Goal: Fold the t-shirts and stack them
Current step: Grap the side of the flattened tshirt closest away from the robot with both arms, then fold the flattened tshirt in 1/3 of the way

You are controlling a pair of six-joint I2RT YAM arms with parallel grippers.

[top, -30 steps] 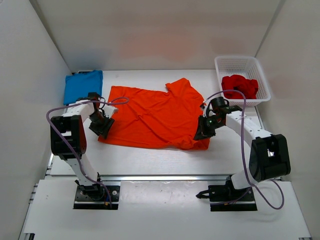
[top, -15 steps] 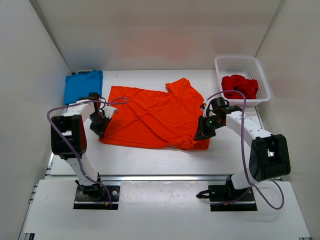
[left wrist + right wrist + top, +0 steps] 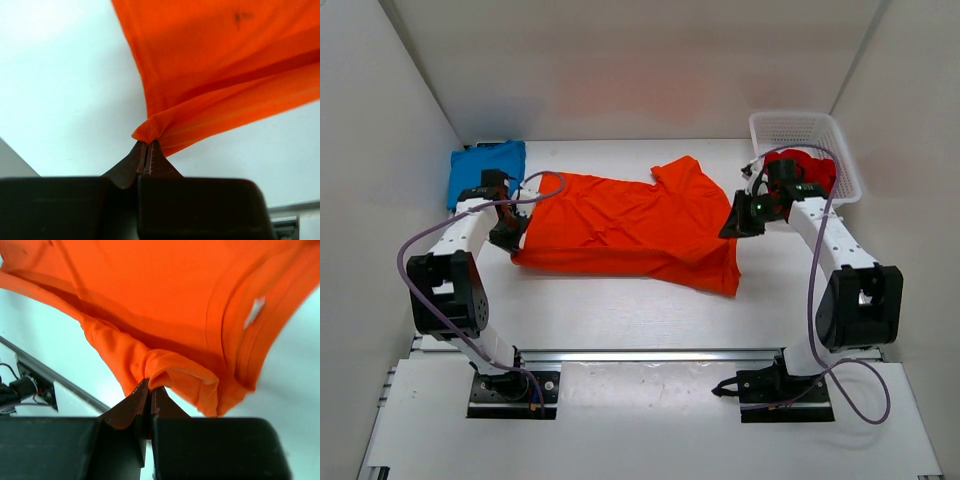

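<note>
Right now I am looking at the white surface (image 3: pixel 620 310), with the three t-shirts spread across its far half. The orange shirt (image 3: pixel 630 225) is taking up the middle and is by far the biggest thing in play. Its far part is lying flat, while its near edge is rising at both ends and sagging between them. I judge it is being held this way so the near half can be carried over the far half for the first fold.

The white lattice basket (image 3: pixel 805 125) is sitting at the far right corner, and the deep red shirt (image 3: pixel 800 170) is lying crumpled inside it, waiting its turn. The blue shirt (image 3: pixel 485 170) is resting at the far left as a neat flat rectangle, apparently already folded. It is probably the base of the stack, well clear of my working area.

The left pincer (image 3: pixel 146 145) is clamping tight on the orange shirt's near-left corner, with the cloth bunching just above the tips. The right pincer (image 3: pixel 150 385) is likewise pinching a rolled fold of orange cloth at the shirt's right side, jaws pressed together on it. The fabric beyond that grip is drooping, so I am expecting it to trail as I lift.
</note>
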